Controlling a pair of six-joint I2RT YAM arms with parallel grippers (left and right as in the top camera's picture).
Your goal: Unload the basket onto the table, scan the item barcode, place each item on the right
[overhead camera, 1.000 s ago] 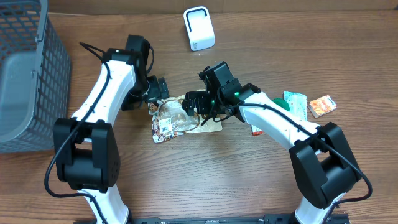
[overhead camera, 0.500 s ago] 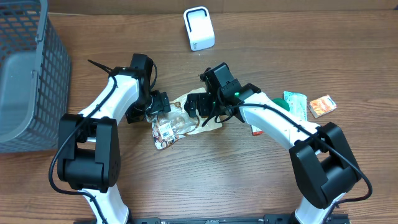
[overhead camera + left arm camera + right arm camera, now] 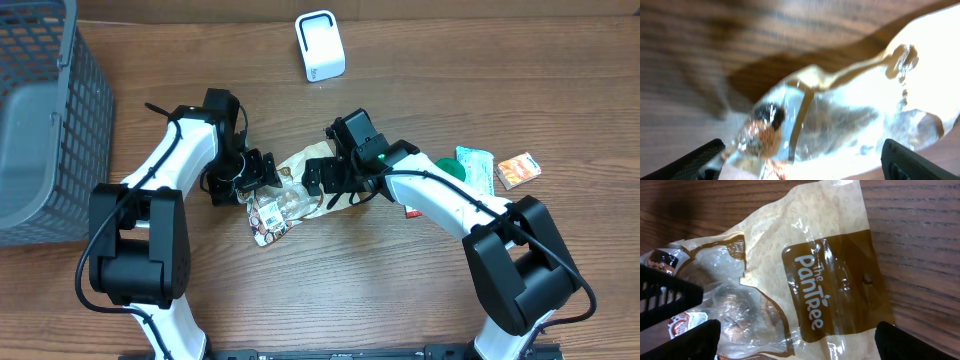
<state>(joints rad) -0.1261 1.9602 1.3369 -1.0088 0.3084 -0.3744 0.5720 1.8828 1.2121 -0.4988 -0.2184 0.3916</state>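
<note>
The item is a clear and tan snack bag (image 3: 293,195) printed "The Pantree", lying on the wood table between both arms. Its white barcode label (image 3: 267,212) faces up near the bag's lower left end. My left gripper (image 3: 254,176) is at the bag's left end; in the left wrist view (image 3: 802,160) its jaws stand wide with the crinkled clear film (image 3: 840,120) between them. My right gripper (image 3: 326,178) hovers over the bag's right half. In the right wrist view (image 3: 797,340) it is open, and the brown logo panel (image 3: 840,285) lies between its jaws. The white scanner (image 3: 320,45) stands at the back.
A grey mesh basket (image 3: 40,120) fills the left edge. To the right, behind my right arm, lie a green packet (image 3: 476,166), an orange packet (image 3: 519,170) and a red item (image 3: 411,210).
My left gripper has come in onto the bag's left end and its jaws have narrowed slightly. The bag's left end has swung toward the front. The right gripper has shifted slightly right.
</note>
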